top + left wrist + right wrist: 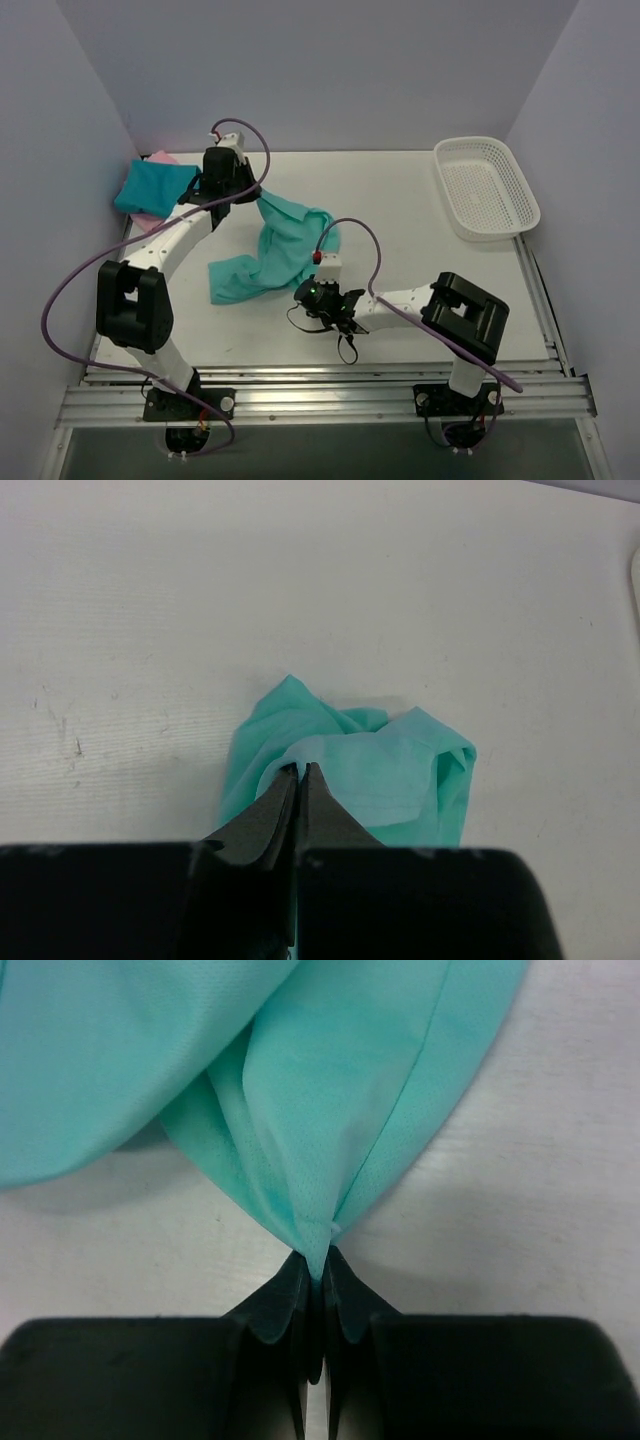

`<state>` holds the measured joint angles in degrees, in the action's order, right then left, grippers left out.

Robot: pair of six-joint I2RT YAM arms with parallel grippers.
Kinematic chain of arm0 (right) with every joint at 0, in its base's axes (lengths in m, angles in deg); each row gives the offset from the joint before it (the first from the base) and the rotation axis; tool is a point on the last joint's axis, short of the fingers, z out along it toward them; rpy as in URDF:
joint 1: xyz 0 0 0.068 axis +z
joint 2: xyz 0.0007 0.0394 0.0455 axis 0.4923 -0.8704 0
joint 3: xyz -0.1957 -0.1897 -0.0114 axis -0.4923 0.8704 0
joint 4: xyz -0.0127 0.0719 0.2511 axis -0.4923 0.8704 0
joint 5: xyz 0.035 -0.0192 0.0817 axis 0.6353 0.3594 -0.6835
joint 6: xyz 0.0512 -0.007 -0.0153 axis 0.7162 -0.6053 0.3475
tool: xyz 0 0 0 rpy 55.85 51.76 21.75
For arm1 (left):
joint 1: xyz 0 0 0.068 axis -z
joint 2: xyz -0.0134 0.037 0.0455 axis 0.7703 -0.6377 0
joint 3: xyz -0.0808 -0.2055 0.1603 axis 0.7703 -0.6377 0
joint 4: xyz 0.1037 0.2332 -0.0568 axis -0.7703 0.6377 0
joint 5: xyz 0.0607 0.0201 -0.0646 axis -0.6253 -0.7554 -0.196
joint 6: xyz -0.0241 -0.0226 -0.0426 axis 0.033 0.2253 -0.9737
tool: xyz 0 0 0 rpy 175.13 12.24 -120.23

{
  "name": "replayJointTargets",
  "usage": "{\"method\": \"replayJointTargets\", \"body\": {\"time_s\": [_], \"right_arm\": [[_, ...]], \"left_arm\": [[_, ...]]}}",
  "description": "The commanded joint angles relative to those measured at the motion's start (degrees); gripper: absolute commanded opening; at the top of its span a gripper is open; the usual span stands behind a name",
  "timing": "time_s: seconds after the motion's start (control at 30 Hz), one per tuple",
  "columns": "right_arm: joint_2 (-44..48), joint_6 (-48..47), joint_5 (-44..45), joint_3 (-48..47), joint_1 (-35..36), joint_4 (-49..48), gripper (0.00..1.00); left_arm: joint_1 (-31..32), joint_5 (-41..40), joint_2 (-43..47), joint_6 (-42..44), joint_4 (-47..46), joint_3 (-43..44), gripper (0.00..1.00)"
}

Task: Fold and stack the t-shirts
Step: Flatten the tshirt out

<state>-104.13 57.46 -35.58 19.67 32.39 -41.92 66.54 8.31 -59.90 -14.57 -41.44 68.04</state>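
The left claw [300,769] is pinched tight on a corner of the light teal-green shirt [380,770]. Its two fingers meet with the cloth caught between them, and the rest of that end bunches up just ahead of the tips on the white table [150,600]. The right claw [320,1265] is clamped the same way on a gathered edge of the same shirt, with folds fanning out ahead of it. The shirt lies crumpled on the table between the two claws. Behind the left claw, by the wall, the darker teal-blue shirt [150,185] lies on the pink shirt [160,158]. Well away from both claws, in the far corner, sits a white mesh basket [485,185].
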Motion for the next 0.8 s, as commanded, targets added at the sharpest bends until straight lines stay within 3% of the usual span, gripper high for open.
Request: {"method": "replayJointTargets", "body": {"time_s": [0.0,0.13,0.3,0.43,0.6,0.77], "right_arm": [[7.1,1.4,6.1,-1.5,1.5,12.5,0.00],[22.2,1.1,13.3,-3.8,2.4,29.7,0.00],[39.9,-1.1,24.5,-14.4,1.9,48.6,0.00],[45.3,-3.9,33.1,-25.5,1.5,60.6,0.00],[46.1,-9.7,36.9,-36.5,1.4,63.2,0.00],[46.1,-17.6,35.1,-47.4,1.4,62.1,0.00]], "left_arm": [[-0.5,-0.2,3.3,-0.1,-2.0,0.1,0.02],[-0.5,-2.1,5.3,0.9,1.7,1.9,0.02],[-0.3,-2.4,11.2,2.1,6.7,7.0,0.02],[1.1,-2.7,16.9,3.0,12.1,10.3,0.02],[4.6,-6.2,27.7,3.3,14.6,11.2,0.02],[9.7,-9.9,34.4,4.5,21.2,16.3,0.02]]}}
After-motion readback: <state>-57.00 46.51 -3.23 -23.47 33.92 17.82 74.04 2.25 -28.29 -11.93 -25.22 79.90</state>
